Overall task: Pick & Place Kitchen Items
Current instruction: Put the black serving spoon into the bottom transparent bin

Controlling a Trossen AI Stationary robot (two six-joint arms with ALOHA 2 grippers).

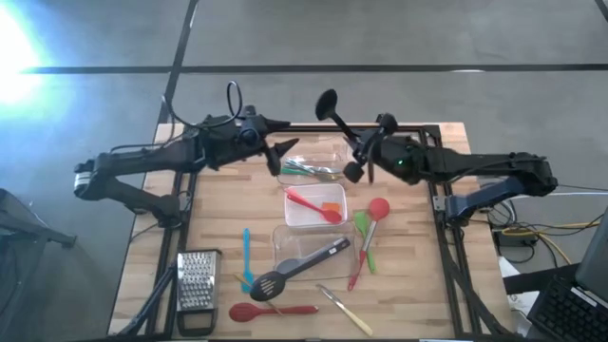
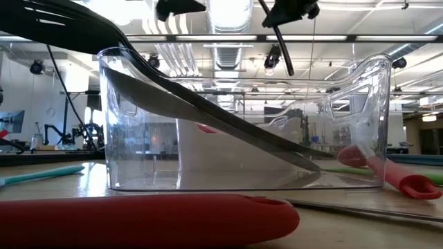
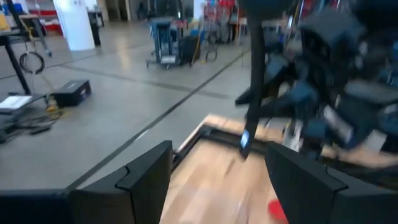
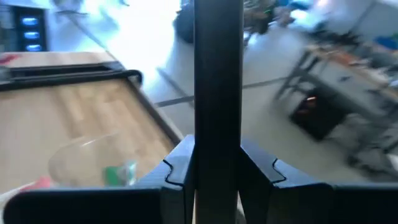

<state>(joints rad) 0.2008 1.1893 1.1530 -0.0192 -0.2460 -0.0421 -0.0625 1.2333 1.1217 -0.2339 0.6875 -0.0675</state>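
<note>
Room: a large workshop with a grey concrete floor (image 1: 399,38) around the table, and pipes and lamps on the ceiling in the low view.
Table: a light wooden top (image 1: 223,214) in a black frame; it carries 2 clear tubs, a white one between them and many loose utensils.
Right arm: it reaches in from the right, and the right gripper (image 1: 359,152) is raised over the back of the table, beside the back tub (image 1: 328,152).
Right jaws: pressed on the handle of a black ladle (image 1: 334,112); the right wrist view shows the handle (image 4: 217,87) between both fingers. The ladle is off the table, bowl end high and pointing away from the table, probably so the left gripper can take it.
Left arm: it is moving at the back left; the left gripper (image 1: 283,150) has its jaws spread and holds nothing, near the back tub.
Middle tub (image 1: 293,217): a red spatula (image 1: 313,204) lies inside, so sorting has begun.
Front tub (image 1: 285,237): a black slotted spoon (image 1: 294,268) leans over its rim, only half inside.
Back tub contents: something green and thin, too blurred to name.
Loose items: a grater (image 1: 198,280) at the front left, a teal tool (image 1: 246,256), a red spoon (image 1: 271,311), a wood-handled tool (image 1: 347,311), and a red and a green spoon (image 1: 364,233) on the right, not yet placed.
</note>
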